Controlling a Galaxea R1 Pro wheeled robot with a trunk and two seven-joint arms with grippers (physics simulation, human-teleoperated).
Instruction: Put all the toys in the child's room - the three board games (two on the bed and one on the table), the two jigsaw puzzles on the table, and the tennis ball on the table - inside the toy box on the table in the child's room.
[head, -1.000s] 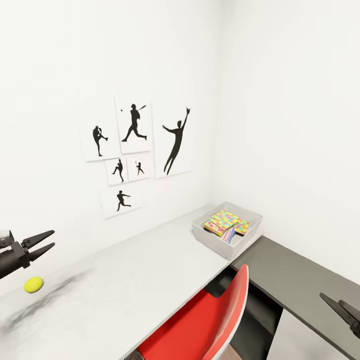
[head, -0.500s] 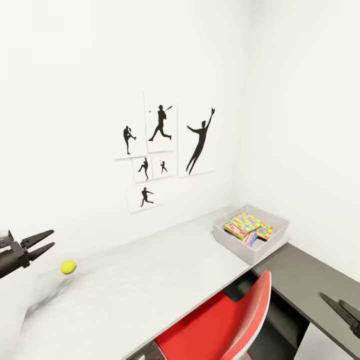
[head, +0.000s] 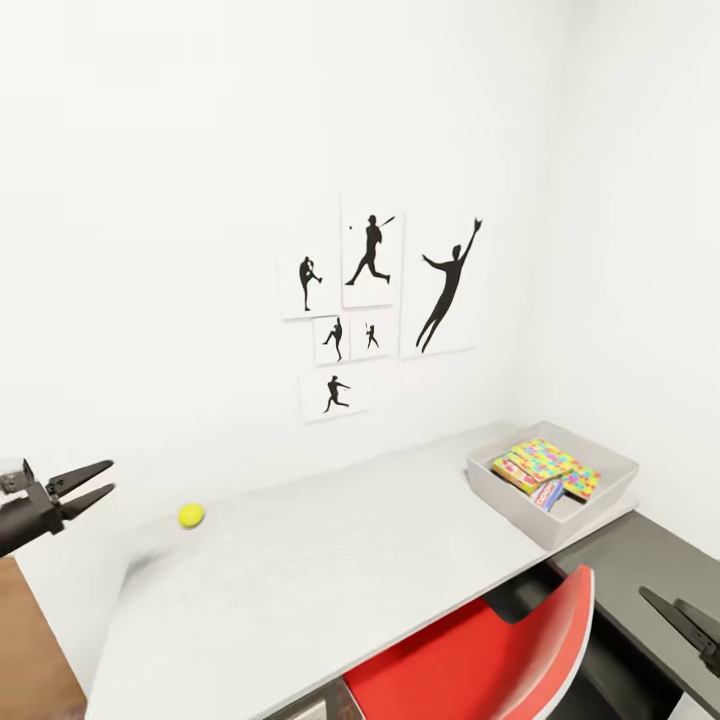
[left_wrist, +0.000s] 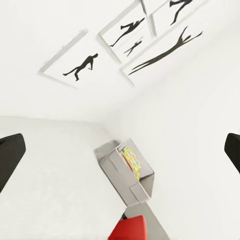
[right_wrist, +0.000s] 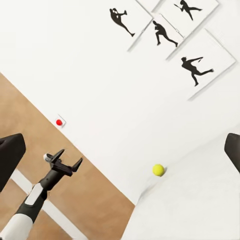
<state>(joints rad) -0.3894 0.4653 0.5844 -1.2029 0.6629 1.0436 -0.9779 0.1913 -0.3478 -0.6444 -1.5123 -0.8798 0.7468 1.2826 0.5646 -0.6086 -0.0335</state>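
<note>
At nine o'clock the left pincer (head: 88, 485) hangs parted and empty, likely staged for the ball (head: 191, 515) just beyond it on the worktop (head: 330, 570); the right pincer (head: 675, 618), at four, is also spread and empty. Farther, at three, the bin (head: 520, 505) holds puzzles (head: 552, 462). Posters (head: 385, 290) hang on the white wall.

The chair (head: 480, 655) is cut off at the frame's bottom edge. The right gripper (head: 672, 615) runs off lower right. In the toy box (head: 552, 485), stacked toys (head: 545, 470) overlap; lettering too small to read.
</note>
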